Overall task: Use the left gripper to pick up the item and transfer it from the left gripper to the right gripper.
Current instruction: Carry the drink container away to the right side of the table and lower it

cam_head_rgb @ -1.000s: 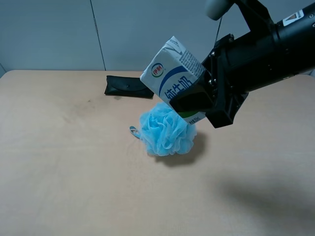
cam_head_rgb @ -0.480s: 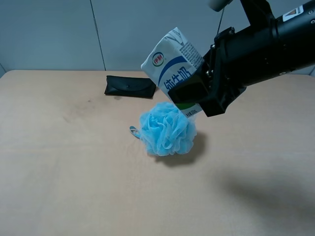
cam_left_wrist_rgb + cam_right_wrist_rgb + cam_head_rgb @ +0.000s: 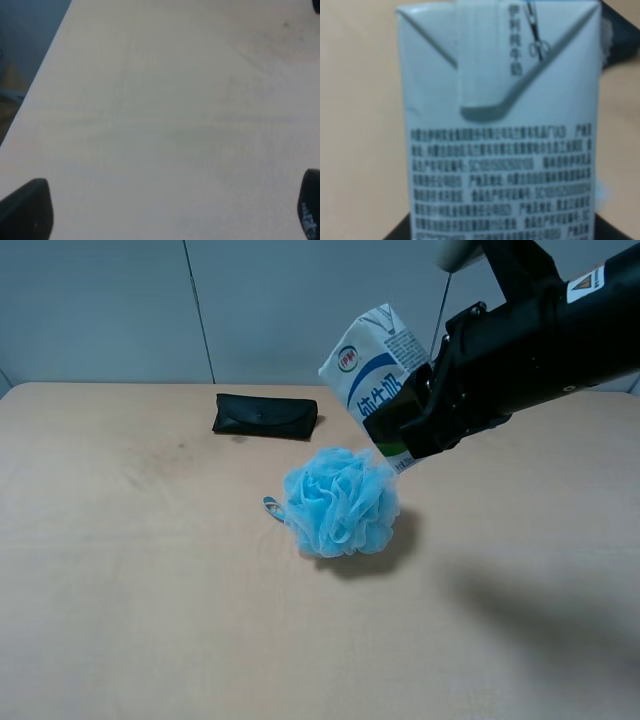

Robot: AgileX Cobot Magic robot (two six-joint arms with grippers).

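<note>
The white-and-blue milk carton hangs tilted in the air above the table, with its gabled top up and to the left. My right gripper, a bulky black arm end with a white label, is shut on the carton's lower part. The right wrist view is filled by the carton's printed side. My left gripper is outside the exterior high view. In the left wrist view its two black fingertips stand far apart over bare table, with nothing between them.
A fluffy blue mesh bath sponge lies on the light wooden table, just below and left of the held carton. A flat black pouch lies at the back near the grey wall.
My right gripper has carried the carton up and to the right, away from the sponge. The carton now stands more upright. The sponge and the pouch have not moved.
</note>
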